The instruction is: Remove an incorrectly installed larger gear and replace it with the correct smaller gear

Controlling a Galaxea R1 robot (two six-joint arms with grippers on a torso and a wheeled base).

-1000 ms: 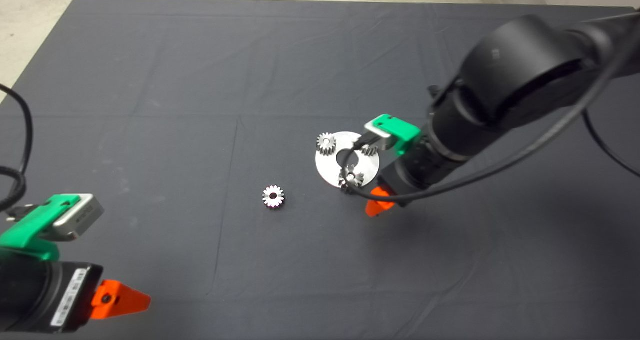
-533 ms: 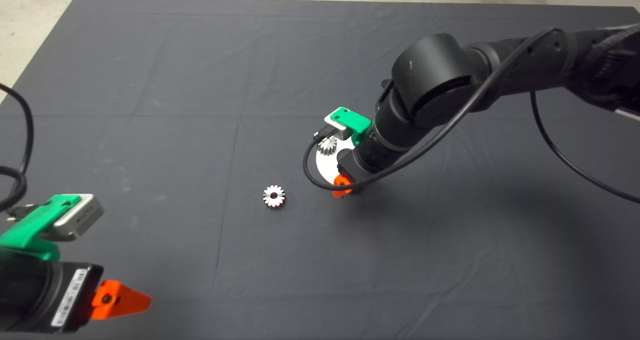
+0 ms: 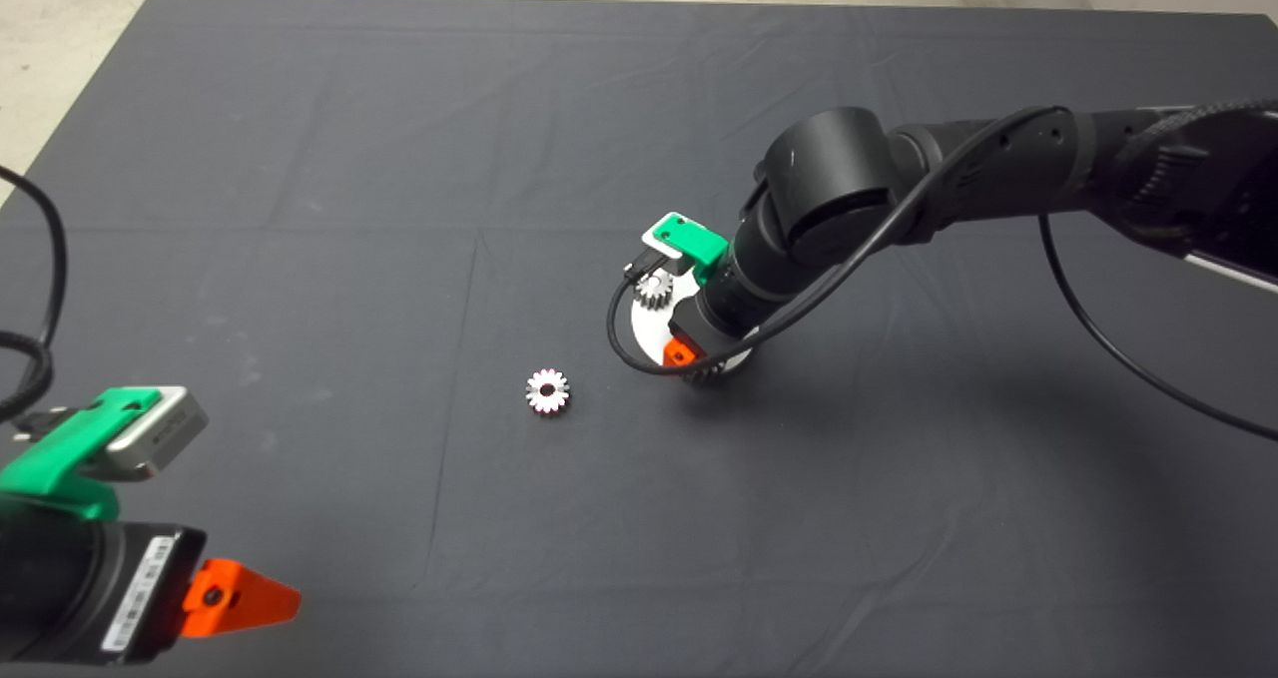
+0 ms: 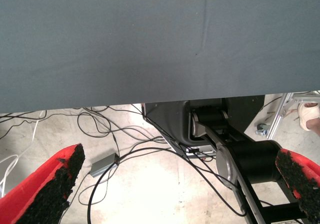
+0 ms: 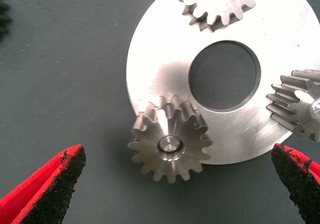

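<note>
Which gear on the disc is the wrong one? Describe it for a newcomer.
On the mat lies a silver disc carrying three gears. The larger gear sits on the rim between the open right gripper's fingers. Its teeth slant and flare past the edge, unlike its neighbours'.

Mounted at the rim of the round silver metal plate [image 5: 160, 64] with a central hole: grey flaring-toothed gear [image 5: 170, 139] (overhanging the mat); left of plate, loose silver straight-toothed gear [image 3: 547, 391]
</note>
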